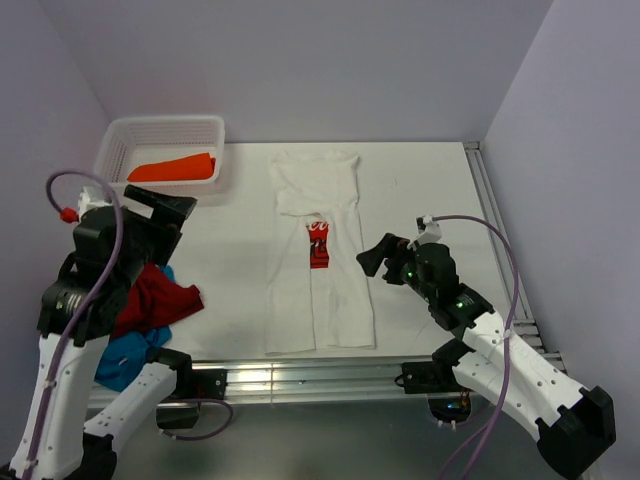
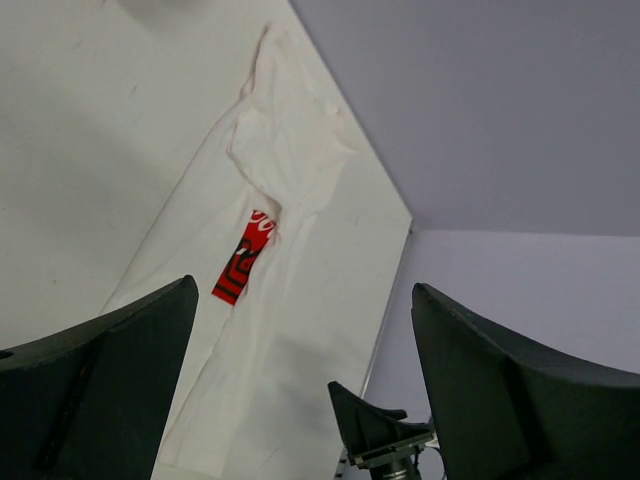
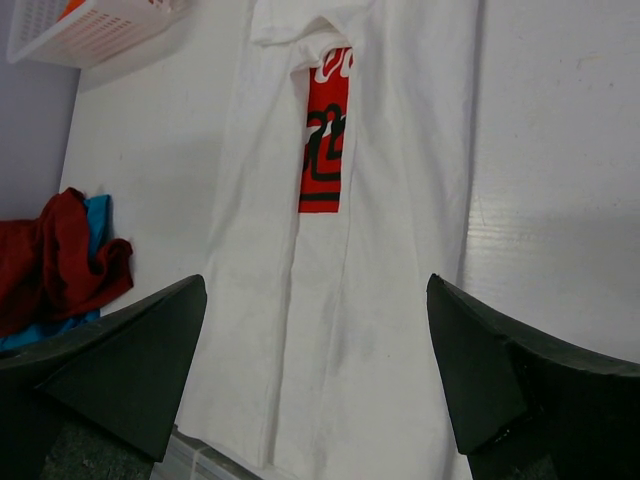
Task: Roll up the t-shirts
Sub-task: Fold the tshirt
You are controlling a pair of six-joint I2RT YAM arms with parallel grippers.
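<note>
Four t-shirts are in view. The white t-shirt (image 1: 320, 300) (image 2: 290, 150) (image 3: 390, 330) lies flat in the middle of the surface (image 1: 430, 190) (image 2: 80, 120) (image 3: 560, 150). Its sides are folded inward, so it makes a long narrow strip running from the far side toward the near edge. Only a slim vertical band of its red print (image 1: 319, 243) (image 2: 243, 262) (image 3: 325, 150) shows between the two folded flaps, roughly halfway along the strip. The far end is a little wider and more rumpled, and the near end stops just short of the metal rail (image 1: 300, 380) along the front.

The right hand (image 1: 375, 255) (image 3: 318, 285) is just to the right of the strip, level with the print. Its jaws are spread wide with nothing between them, and its wrist view looks down on the lower half of the shirt.

The left hand (image 1: 160, 210) (image 2: 305, 290) is well apart from the strip, over the left side of the surface. It is also wide open and empty, and its camera looks across at the folded shirt.

Below that arm, at the near left, the dark red t-shirt (image 1: 160, 300) (image 3: 50, 260) lies crumpled on top of the blue t-shirt (image 1: 125, 360) (image 3: 95, 215), the two touching in one loose heap.

At the far left corner a white perforated basket (image 1: 170, 120) (image 3: 90, 35) holds the orange t-shirt (image 1: 175, 168), which lies lengthwise inside it
</note>
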